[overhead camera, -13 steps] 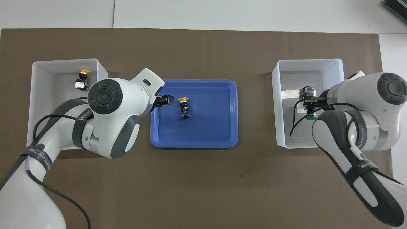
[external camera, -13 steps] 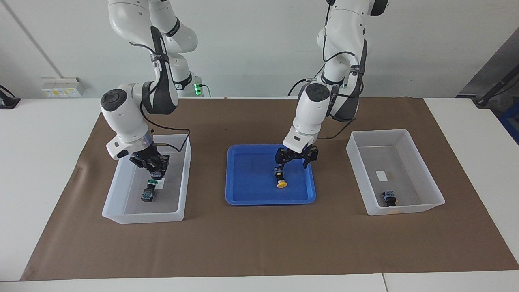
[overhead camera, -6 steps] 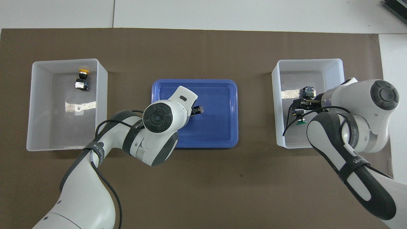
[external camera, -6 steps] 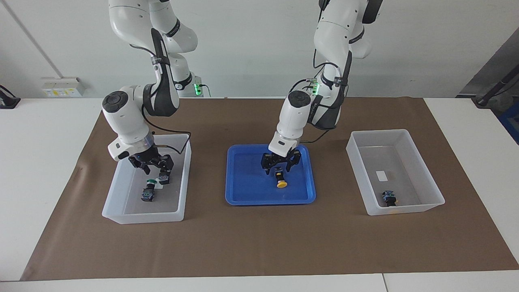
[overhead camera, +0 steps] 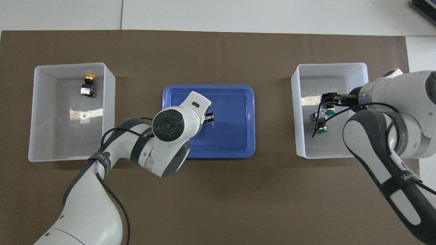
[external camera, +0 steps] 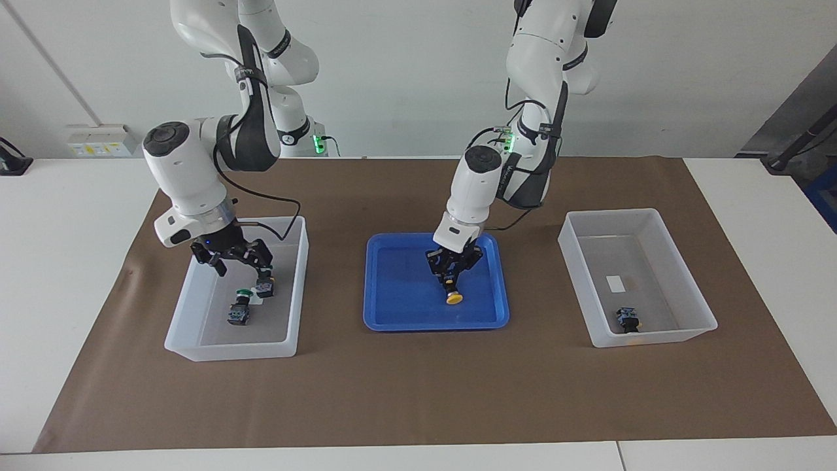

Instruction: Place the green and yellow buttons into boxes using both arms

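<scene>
Facing view showed the left gripper [external camera: 451,271] down in the blue tray [external camera: 399,288] at the middle of the brown mat [external camera: 418,392], its fingers clenched on the black body of a yellow button [external camera: 452,292] whose cap rested on the tray floor. The right gripper [external camera: 237,260] hung with its jaws spread and released over the box [external camera: 281,288] at the right arm's end of the table. Under it two green buttons lay close together on the box floor, one [external camera: 239,310] farther from the robots, the other [external camera: 263,284] just beside it. The second box [external camera: 686,288], at the left arm's end, held another yellow button [external camera: 628,320] near its wall farthest from the robots. In the overhead view the left arm's wrist covered the tray's button
</scene>
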Available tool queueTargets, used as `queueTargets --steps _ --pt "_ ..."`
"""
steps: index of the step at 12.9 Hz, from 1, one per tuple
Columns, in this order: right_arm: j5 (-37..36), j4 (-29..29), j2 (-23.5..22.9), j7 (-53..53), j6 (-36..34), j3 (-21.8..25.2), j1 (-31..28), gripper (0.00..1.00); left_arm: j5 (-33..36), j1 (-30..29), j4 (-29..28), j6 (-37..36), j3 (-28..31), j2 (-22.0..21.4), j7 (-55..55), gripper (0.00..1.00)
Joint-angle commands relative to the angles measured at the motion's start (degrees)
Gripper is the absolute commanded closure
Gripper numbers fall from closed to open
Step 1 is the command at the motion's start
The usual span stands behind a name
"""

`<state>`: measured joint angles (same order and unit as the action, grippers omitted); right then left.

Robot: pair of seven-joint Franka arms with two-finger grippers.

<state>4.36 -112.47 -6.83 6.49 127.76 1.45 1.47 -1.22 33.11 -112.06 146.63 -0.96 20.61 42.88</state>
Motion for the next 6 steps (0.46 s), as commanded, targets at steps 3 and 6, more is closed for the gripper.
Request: queueTargets --steps 3,6 --pt "-3.03 11.72 3.31 0.62 -18.47 -0.57 -0.76 0.0 -0.18 -7.87 -0.53 -11.88 0.61 -10.57 -10.51 1.0" --pt "-4.27 17.27 5.42 0.36 -27.97 -0.57 -0.76 0.0 -0.18 -15.33 -0.18 -13.83 0.69 -12.61 -17.72 1.0"
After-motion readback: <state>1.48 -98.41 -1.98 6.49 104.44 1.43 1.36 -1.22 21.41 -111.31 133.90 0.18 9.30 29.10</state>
